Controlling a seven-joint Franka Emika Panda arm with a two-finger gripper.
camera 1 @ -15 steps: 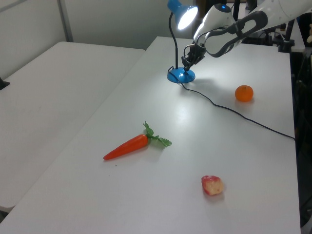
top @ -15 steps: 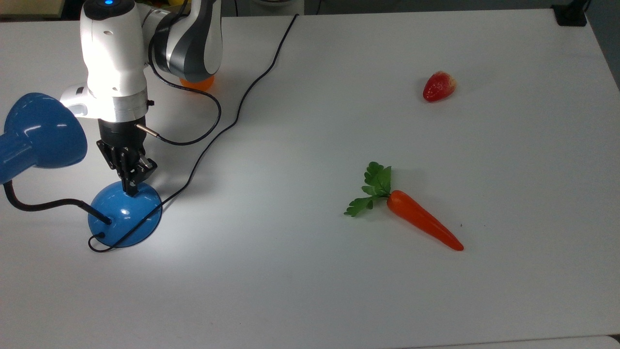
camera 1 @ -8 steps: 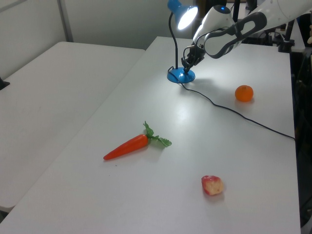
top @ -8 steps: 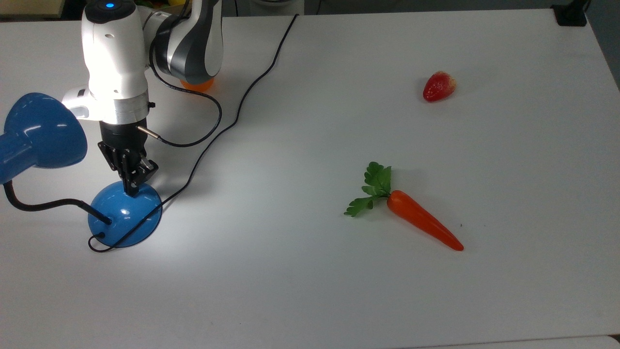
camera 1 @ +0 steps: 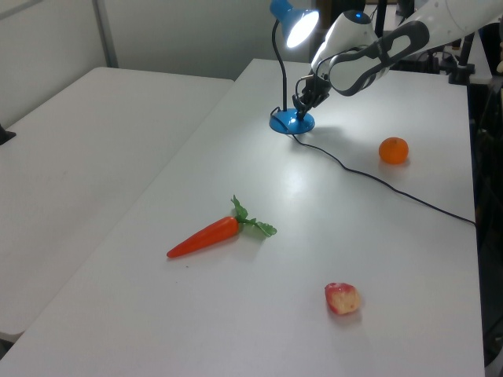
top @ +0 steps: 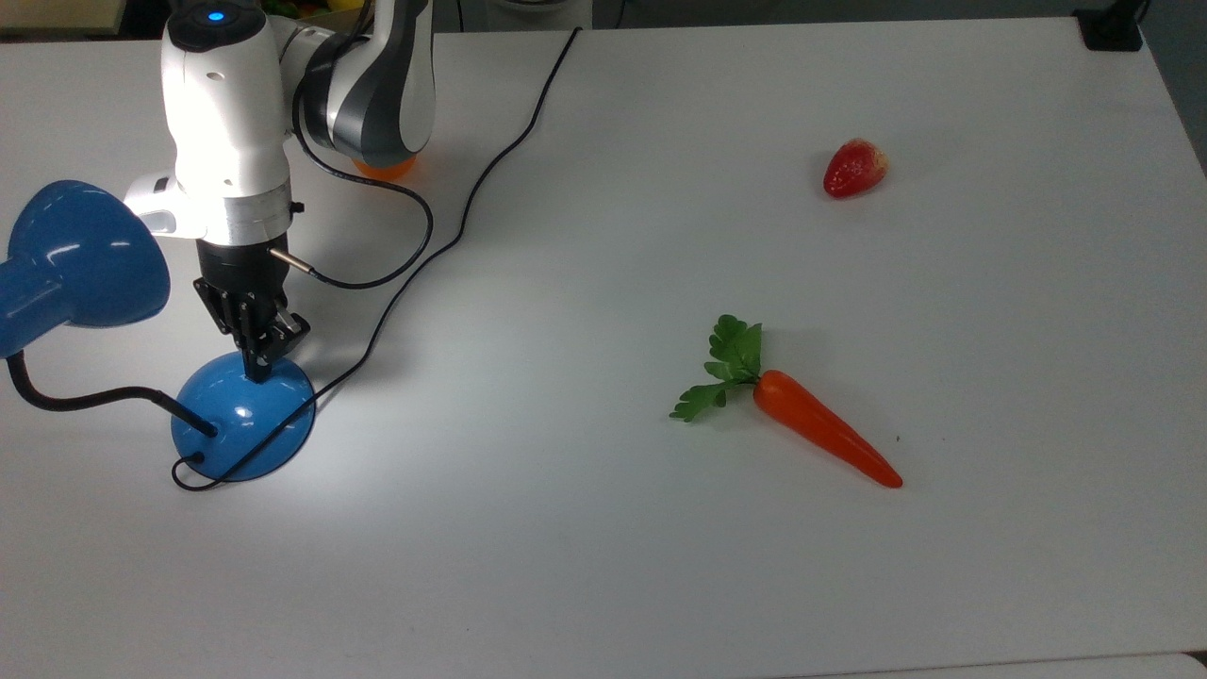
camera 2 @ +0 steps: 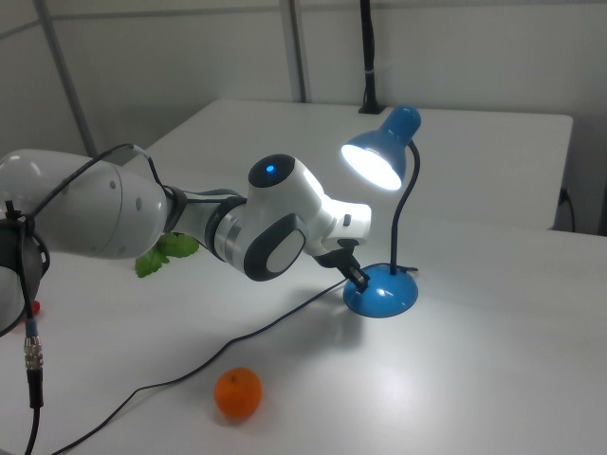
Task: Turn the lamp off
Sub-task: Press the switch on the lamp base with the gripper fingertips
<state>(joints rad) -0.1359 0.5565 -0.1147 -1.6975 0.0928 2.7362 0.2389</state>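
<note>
Your table's bystanders: a carrot, a strawberry and an orange.

You have the carrot [top: 825,438] lying near the middle of the white table [top: 990,528], leaves toward the top view's left. The strawberry [top: 854,168] sits well apart, toward the top view's upper right. The orange [camera 1: 393,150] rests beside a black cable in the left view.

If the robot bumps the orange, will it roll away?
Probably yes. The orange looks round and lies loose on the flat, smooth table, so a nudge would likely send it rolling. It lies apart from the black cord, which might stop it on that side.
</note>
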